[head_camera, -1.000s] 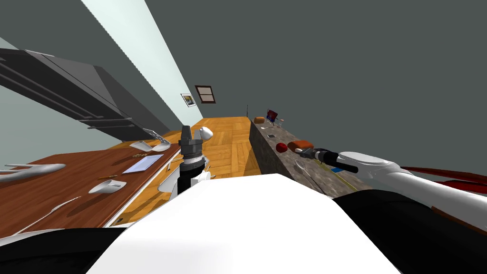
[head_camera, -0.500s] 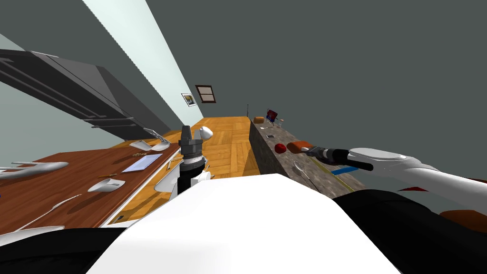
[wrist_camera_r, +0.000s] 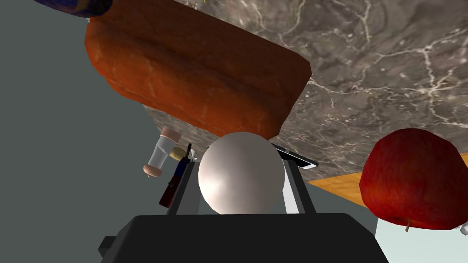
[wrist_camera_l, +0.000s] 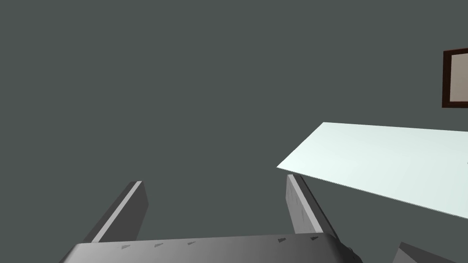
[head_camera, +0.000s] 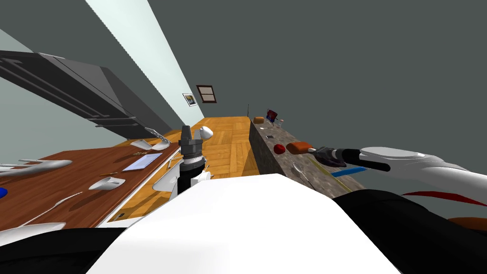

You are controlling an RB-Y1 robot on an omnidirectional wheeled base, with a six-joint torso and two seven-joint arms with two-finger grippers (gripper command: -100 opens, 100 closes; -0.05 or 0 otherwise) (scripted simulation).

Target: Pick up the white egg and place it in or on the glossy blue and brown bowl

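The right gripper (wrist_camera_r: 238,162) is closed on the egg (wrist_camera_r: 241,178), its two pale fingers (wrist_camera_r: 292,191) pressing the egg's sides just above the dark gripper body. The egg is a smooth, rounded thing, white shading to soft grey, with a faint glossy highlight low on one side. It is wide enough to take up the whole gap between the fingers. It sits in the gripper over the grey, white-veined marble desk (wrist_camera_r: 388,68), and the pictures do not show whether it touches the stone. Just past the egg lies an orange-brown loaf (wrist_camera_r: 196,77) with a crusty, mottled skin, its near end almost at the fingertips. On the far side of the loaf a sliver of glossy dark blue (wrist_camera_r: 75,5) shows, too little to tell what it is. A dark red apple (wrist_camera_r: 411,180) rests near the desk's floor-side edge, beside the gripper and apart from the loaf. Farther along the desk, toward its far end, are a thin dark slab (wrist_camera_r: 299,160), a small clear hourglass-shaped thing standing upright and a dark blue and red object (wrist_camera_r: 171,187), all too small to name closely. In the head view a blue strip (head_camera: 349,171) and a thin wire utensil (head_camera: 299,168) lie on the desk nearer the robot than the gripper. The left gripper (wrist_camera_l: 214,180) is raised upright over the wooden floor (head_camera: 233,142) off the desk's floor-side edge, its fingers spread wide with nothing between them.
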